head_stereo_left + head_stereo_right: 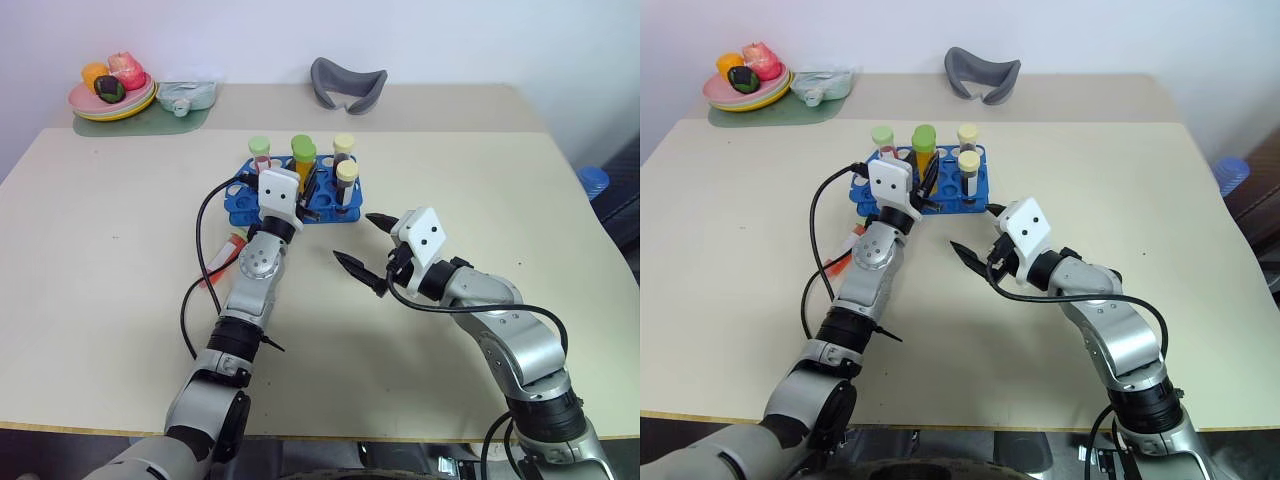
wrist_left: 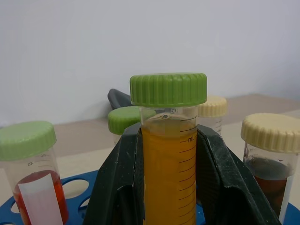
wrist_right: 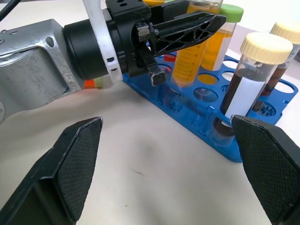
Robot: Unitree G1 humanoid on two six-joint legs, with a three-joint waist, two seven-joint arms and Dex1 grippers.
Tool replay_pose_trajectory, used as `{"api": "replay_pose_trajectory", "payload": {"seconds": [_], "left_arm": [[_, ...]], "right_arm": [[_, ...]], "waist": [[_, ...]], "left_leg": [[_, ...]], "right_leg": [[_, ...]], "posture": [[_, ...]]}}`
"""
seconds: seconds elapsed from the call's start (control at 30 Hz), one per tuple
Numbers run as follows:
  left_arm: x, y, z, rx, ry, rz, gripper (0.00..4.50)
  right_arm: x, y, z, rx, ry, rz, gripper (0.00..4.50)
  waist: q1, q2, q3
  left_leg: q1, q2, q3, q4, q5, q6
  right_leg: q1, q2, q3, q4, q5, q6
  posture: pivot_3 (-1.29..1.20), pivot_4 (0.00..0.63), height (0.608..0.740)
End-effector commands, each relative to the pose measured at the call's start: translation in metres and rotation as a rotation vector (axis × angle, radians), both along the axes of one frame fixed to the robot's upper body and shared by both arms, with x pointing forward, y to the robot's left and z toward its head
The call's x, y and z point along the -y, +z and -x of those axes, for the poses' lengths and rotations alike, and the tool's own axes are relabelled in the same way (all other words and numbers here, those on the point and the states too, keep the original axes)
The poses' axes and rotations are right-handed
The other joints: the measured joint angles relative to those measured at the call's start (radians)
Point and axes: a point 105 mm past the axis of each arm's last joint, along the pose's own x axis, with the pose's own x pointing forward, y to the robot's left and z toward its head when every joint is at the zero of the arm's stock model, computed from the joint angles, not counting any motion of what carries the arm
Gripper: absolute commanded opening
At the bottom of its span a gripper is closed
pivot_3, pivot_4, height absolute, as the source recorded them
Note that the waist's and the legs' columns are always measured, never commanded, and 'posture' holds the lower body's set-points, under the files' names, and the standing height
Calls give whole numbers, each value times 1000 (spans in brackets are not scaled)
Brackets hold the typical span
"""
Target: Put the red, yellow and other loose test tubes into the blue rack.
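Observation:
My left gripper (image 1: 308, 182) is opening around a yellow-orange test tube with a green cap (image 2: 169, 154), upright over the blue rack (image 1: 238, 205). The tube's lower end (image 3: 180, 79) is at the rack's top holes; I cannot tell if it is seated. Standing in the rack are a green-capped red tube with a white label (image 2: 33, 187), another green-capped tube (image 2: 124, 119) and two dark tubes with pale-yellow caps (image 3: 246, 79). A loose red tube (image 1: 232, 247) lies on the table beside my left forearm. My right gripper (image 1: 356, 238) is open, low over the table in front of the rack's right end.
A plate of toy fruit (image 1: 110, 100) on a green mat sits at the back left. A grey curved object (image 1: 347, 85) lies at the back centre. A blue bottle top (image 1: 593, 180) shows past the table's right edge. A black cable (image 1: 205, 225) loops beside my left arm.

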Motion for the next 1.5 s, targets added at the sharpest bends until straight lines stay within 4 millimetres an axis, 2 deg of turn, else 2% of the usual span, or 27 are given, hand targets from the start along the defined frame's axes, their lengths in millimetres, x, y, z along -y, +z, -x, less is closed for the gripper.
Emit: {"api": "replay_pose_trajectory", "payload": {"seconds": [0.03,0.07,0.2,0.23,0.37,0.53,0.63,0.73,0.83,0.9,1.0,1.07,1.13,1.3,1.5], "left_arm": [[3,17,3,63,-17,22,1923],[3,17,3,61,-21,28,2297],[-3,22,9,75,-23,32,4336],[-6,23,11,79,-25,32,4473],[-26,45,29,113,-32,31,4473],[-71,79,53,86,-18,-17,4473],[-96,69,57,-132,-25,-127,4473],[-118,61,61,-352,-9,-165,4473],[-143,38,78,-713,37,-432,4473],[-141,35,86,-883,-13,-442,4473],[-138,21,90,-1049,-46,-501,4473],[-139,7,89,-1148,-54,-550,4473],[-142,-7,80,-1240,-16,-559,4473],[-142,-24,63,-1354,53,-595,4473],[-132,-32,52,-1420,48,-603,4473]], "right_arm": [[-5,15,6,60,21,-21,4500],[-5,15,6,60,21,-21,4500],[-5,15,6,61,22,-21,4500],[-5,16,6,62,23,-21,4500],[-2,18,6,70,23,-12,4500],[2,22,11,67,71,20,4500],[3,19,16,51,121,57,4500],[3,16,17,38,147,75,4500],[-2,11,20,14,215,92,4500],[-8,10,22,9,262,96,4500],[-14,10,21,13,300,97,4500],[-19,11,20,20,321,98,4500],[-24,12,20,26,340,93,4500],[-29,12,22,34,343,86,4500],[-26,10,25,33,315,85,4500]], "waist": [[0,0,0],[0,0,0],[-1,0,0],[-1,0,0],[-4,0,0],[-4,0,0],[-11,0,0],[-20,0,0],[-30,-4,3],[-31,-4,3],[-27,-3,3],[-28,-3,3],[-27,-3,3],[-25,-3,3],[-24,-3,3]], "left_leg": [[0,0,0,0,0,0],[0,0,0,0,0,0],[0,0,0,0,0,0],[0,0,0,0,0,0],[0,0,0,0,0,0],[0,0,0,0,0,0],[1,1,-1,0,0,1],[1,1,-1,0,-1,2],[1,1,-3,0,-1,2],[2,1,-3,-1,-1,2],[2,1,-3,0,-1,2],[3,1,-3,-1,-1,2],[3,1,-3,-1,-1,1],[0,1,-3,0,-1,1],[0,1,-3,-1,0,0]], "right_leg": [[0,0,0,0,0,0],[0,0,0,0,0,0],[0,0,0,0,0,0],[0,0,0,0,0,0],[0,0,0,1,0,0],[0,0,0,1,0,0],[0,0,0,2,0,0],[1,0,-1,2,0,0],[1,1,-1,3,0,0],[0,2,-1,3,0,0],[2,1,-2,3,0,0],[3,1,-1,3,-1,0],[1,2,-1,3,-1,0],[0,1,-1,3,-1,0],[-1,1,-1,3,-1,0]], "posture": [[0,150,740],[0,150,740],[0,150,740],[0,150,740],[0,150,740],[0,150,740],[0,150,740],[0,150,740],[0,150,740],[0,150,740],[0,150,740],[0,150,740],[0,150,740],[0,150,740],[0,150,740]]}}
